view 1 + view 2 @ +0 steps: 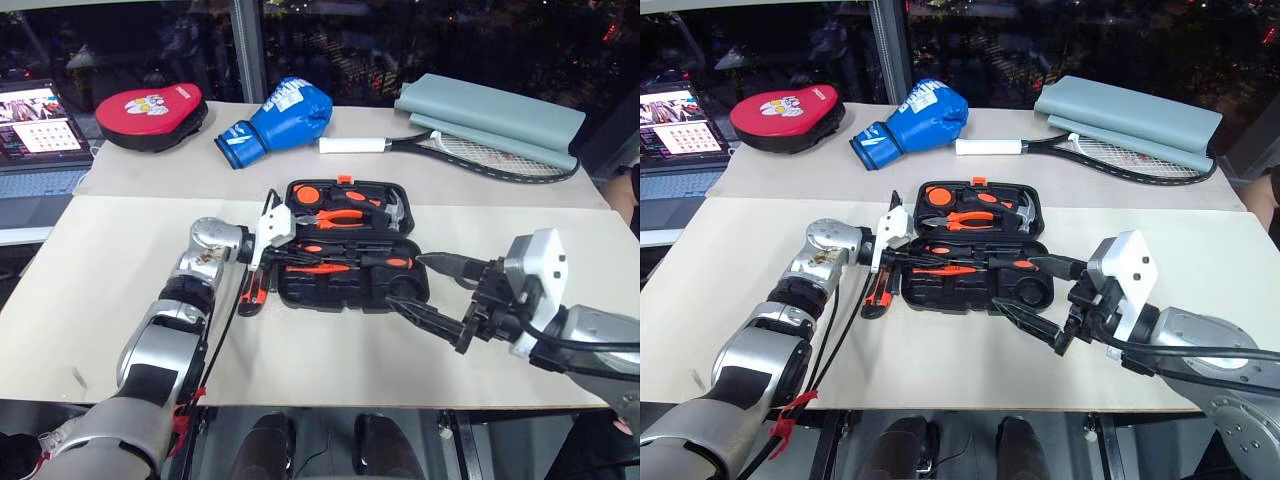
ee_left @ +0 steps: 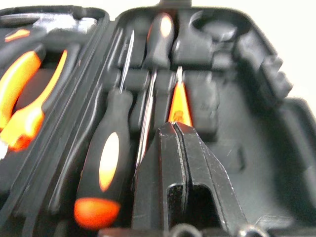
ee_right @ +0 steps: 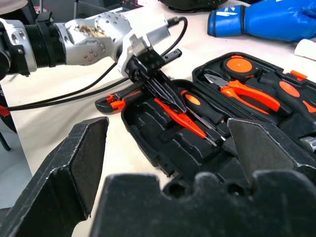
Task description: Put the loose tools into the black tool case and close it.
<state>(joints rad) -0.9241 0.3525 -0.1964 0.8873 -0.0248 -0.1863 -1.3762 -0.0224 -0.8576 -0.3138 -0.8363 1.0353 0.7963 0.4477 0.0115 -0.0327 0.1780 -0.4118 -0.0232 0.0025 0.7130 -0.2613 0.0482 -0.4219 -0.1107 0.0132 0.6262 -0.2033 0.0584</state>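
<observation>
Two screwdrivers with orange-black handles already lay side by side in the near half of the open tool case, seen from the head camera, and one utility knife lay loose on the table touching the case's left edge. From the left wrist, the left gripper had its fingers pinched together on or just above the slim orange tester, which lay in its slot beside one screwdriver handle; whether it gripped the tester I could not tell. From the right wrist, the right gripper stood wide and empty, near the case's front. To finish this step well, the tester probably needed pressing flat into its recess before release. A tape measure was visible.
</observation>
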